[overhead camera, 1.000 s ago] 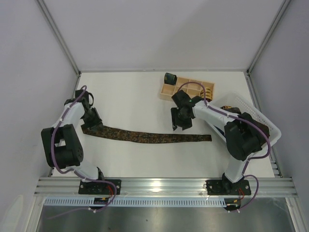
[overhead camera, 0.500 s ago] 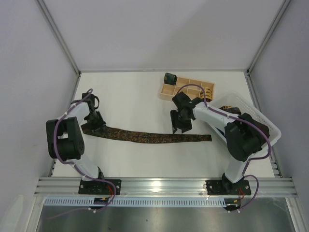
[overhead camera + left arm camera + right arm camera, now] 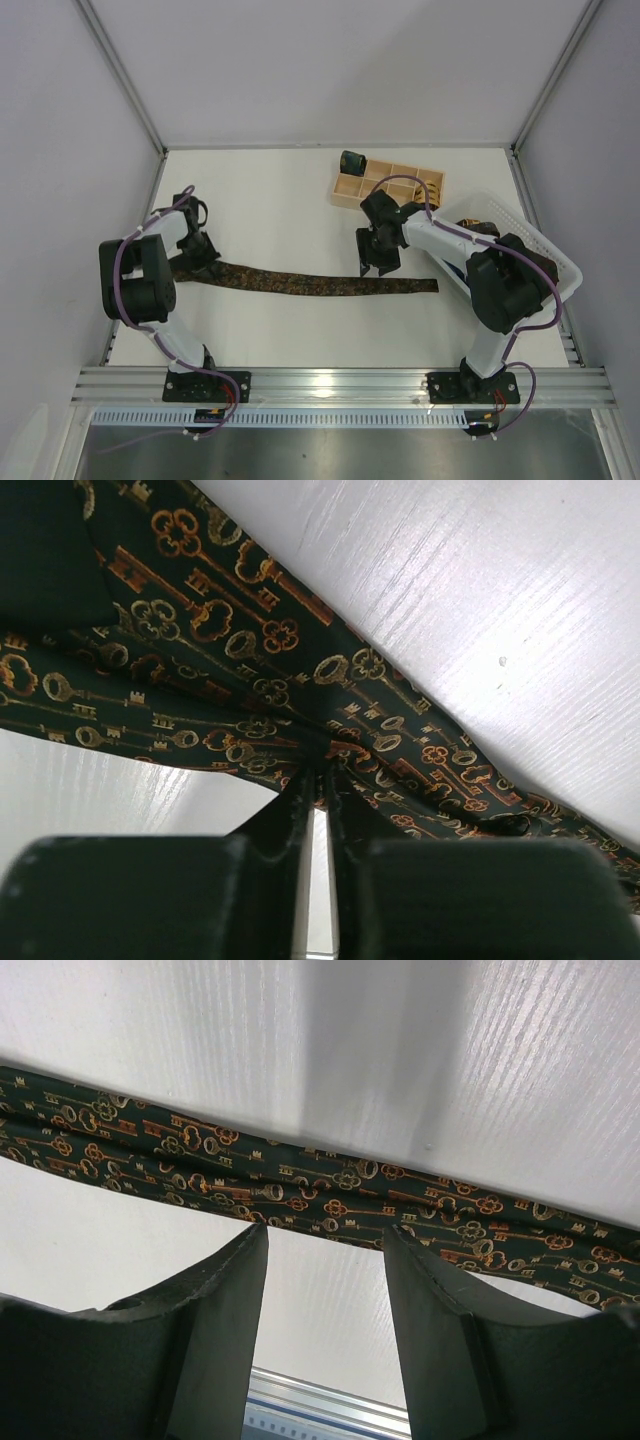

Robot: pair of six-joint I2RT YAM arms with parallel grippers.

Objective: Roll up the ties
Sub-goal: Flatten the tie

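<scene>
L elbow (image 3: 135,285) forward; tie (image 3: 250,710) between L jaws

No words, labels, brand names or numbers can be read in any view. The only marks are the small gold and orange key figures printed all over the dark tie (image 3: 250,660). They show just ahead of the left gripper (image 3: 318,780) and, across the band of cloth, just beyond the right gripper (image 3: 325,1250). They are pictures of keys, not letters or numerals.
</scene>
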